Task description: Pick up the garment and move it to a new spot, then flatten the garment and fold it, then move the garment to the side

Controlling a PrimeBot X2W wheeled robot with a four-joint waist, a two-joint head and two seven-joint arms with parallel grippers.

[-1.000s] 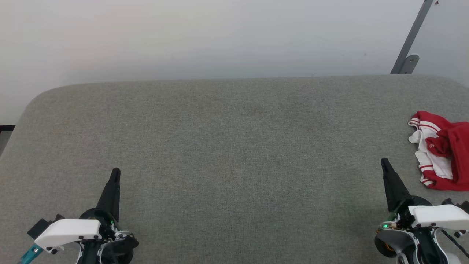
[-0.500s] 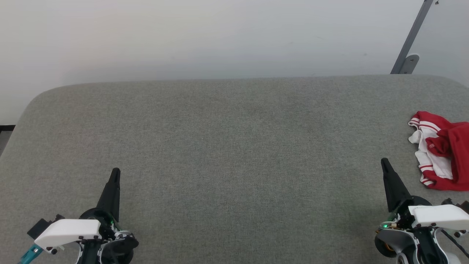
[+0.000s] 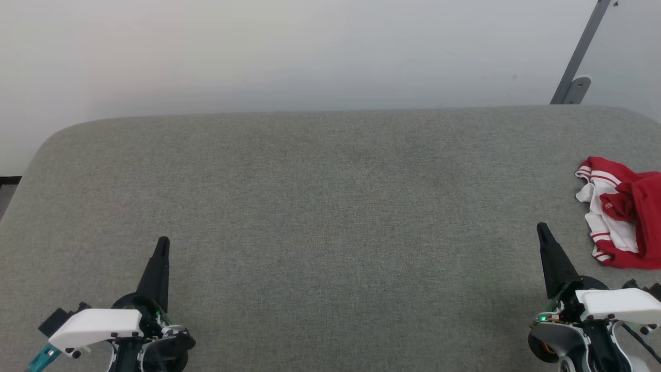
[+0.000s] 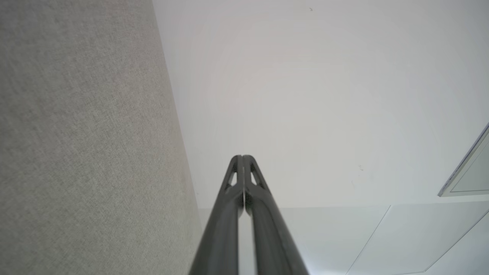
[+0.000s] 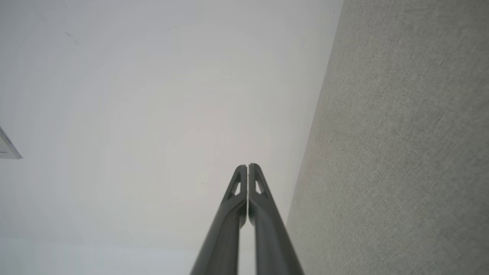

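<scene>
The garment [image 3: 622, 212], red with white parts and striped trim, lies crumpled at the right edge of the grey fabric table [image 3: 330, 206], cut off by the frame. My right gripper [image 3: 541, 228] hovers at the lower right, shut and empty, its tip left of and slightly nearer than the garment, apart from it. At the lower left my left gripper [image 3: 163, 241] is shut on nothing, far from the garment. In the wrist views, the left gripper [image 4: 242, 156] and the right gripper [image 5: 247, 165] each show both fingers pressed together, pointing past the table [image 4: 76, 133] edge at the white wall.
A white wall [image 3: 310, 51] rises behind the table's far edge. A grey metal bracket [image 3: 578, 62] leans on the wall at the upper right. The table's rounded left corner drops off near a dark strip [image 3: 9, 181] of floor.
</scene>
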